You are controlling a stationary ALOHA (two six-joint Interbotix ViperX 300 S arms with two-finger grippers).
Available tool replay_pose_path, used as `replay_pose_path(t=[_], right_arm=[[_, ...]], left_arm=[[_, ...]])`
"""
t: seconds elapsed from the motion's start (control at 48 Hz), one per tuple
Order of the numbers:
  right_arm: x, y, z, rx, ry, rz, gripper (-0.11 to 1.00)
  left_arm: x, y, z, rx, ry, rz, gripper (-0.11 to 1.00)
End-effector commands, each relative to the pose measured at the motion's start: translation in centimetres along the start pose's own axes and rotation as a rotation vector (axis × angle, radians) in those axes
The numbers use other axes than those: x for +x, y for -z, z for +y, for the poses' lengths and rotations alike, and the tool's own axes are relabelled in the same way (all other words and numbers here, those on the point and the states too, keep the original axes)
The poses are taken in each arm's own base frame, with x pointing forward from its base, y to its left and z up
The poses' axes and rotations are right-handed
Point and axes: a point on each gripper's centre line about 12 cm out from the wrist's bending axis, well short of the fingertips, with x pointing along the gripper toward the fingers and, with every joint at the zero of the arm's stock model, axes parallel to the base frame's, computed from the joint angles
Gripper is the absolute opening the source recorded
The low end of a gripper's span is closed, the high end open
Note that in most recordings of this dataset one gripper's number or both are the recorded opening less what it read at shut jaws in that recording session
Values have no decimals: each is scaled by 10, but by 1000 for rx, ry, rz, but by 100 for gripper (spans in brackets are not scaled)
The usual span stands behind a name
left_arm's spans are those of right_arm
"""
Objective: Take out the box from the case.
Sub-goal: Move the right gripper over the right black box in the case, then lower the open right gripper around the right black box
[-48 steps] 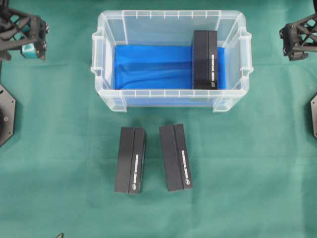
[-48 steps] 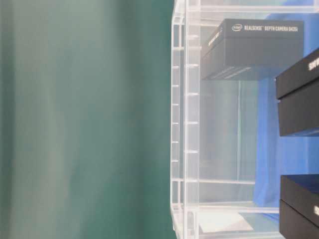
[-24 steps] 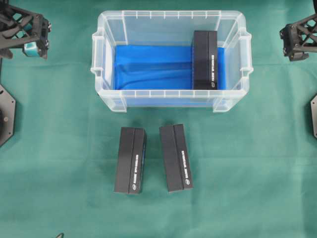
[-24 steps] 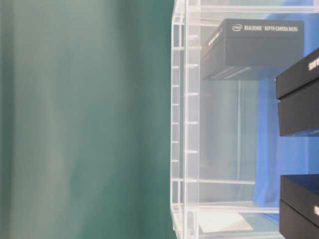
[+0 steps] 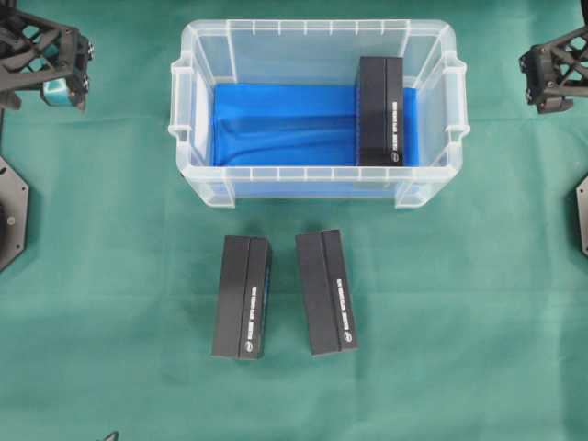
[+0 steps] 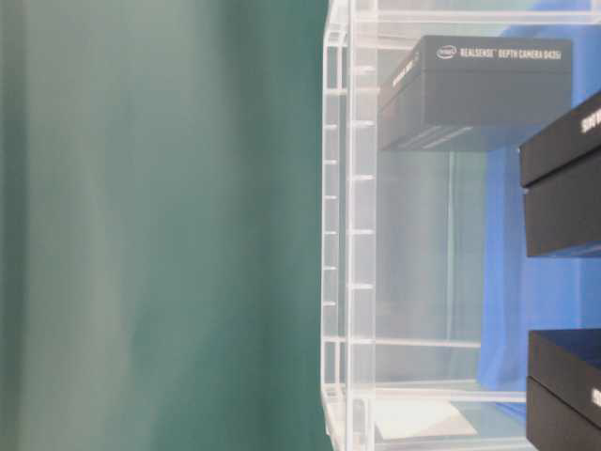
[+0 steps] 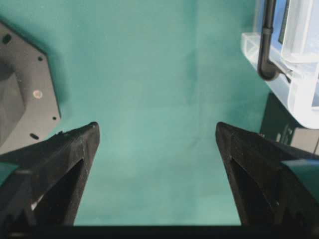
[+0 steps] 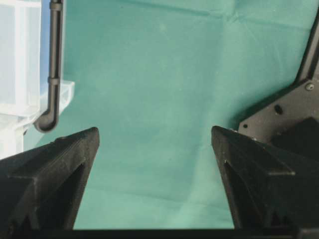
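The case is a clear plastic bin with a blue cloth on its bottom, standing at the back middle of the green table. One black box lies inside it against the right wall, and it shows through the case wall as the lettered box. My left gripper hovers at the far left, well clear of the case; its jaws stand open and empty over bare cloth. My right gripper hovers at the far right, open and empty too.
Two more black boxes lie side by side on the green cloth in front of the case. Black arm base plates sit at the left edge and the right edge. A corner of the case shows in the left wrist view.
The left arm has not moved. The boxes, the case and the right arm have not moved.
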Motion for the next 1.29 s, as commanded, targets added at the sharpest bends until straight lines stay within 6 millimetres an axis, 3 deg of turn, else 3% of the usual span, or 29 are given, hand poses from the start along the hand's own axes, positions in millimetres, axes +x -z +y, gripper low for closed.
replay_pose_path(t=[0.0,0.334,0.542,1.272], right_arm=[[-5,0,1,3,-16,-4,90],[-3,-1,6,27,-12,3,90],[-2,-5,21,36,-30,7,90],[17,-8,140,-49,-70,40,90]], left_arm=[[-9,-2,-2,-7,26,-9,95],[-9,-2,-1,-9,25,-8,95],[-9,-2,-1,-7,25,-8,95],[-9,-1,0,-1,27,-10,95]])
